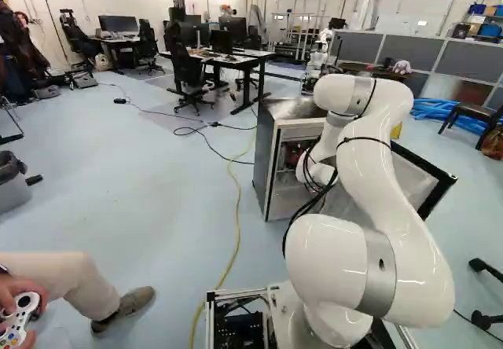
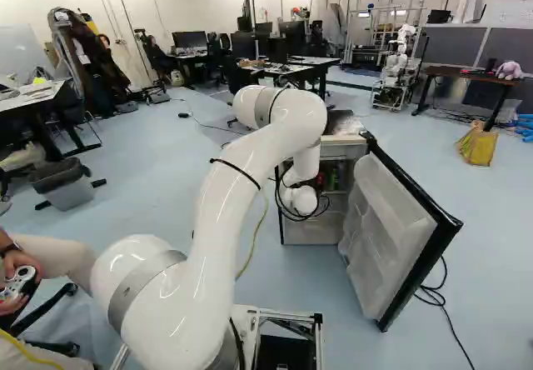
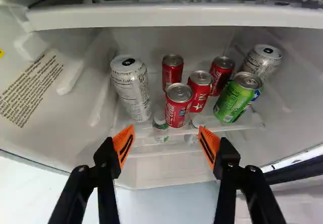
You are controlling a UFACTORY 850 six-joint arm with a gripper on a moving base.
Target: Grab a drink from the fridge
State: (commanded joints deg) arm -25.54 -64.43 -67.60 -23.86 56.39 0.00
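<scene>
I have the arm [image 2: 283, 128] reaching into the open fridge [image 1: 267, 160], and its wrist sits in the doorway in both base views. The gripper [image 3: 166, 129] is spread wide with nothing between its pads, and its orange fingertips [image 3: 124, 142] point in toward the shelf [image 3: 242, 121]. The drinks are standing on that shelf, ahead of my fingers and apart from them. Closest to the line between the fingers is the front red can [image 3: 178, 108]; a second red can [image 3: 200, 90] stands just beside it, a little farther in. The rear red can [image 3: 172, 72] is behind the front one, and another slim red can [image 3: 220, 76] is behind the green can [image 3: 234, 99]. The tall white can [image 3: 132, 90] stands at one end of the group, and the silver can [image 3: 261, 61] is deeper in at the other end, behind the green one. Below the shelf I can make out more containers, but not well enough to say what they are. The fridge door [image 2: 391, 228] hangs open at the right of the fridge in the right base view. Well beyond it I see another robot [image 2: 400, 62], and a yellow cable [image 1: 238, 196] runs along the floor [image 1: 157, 176].
</scene>
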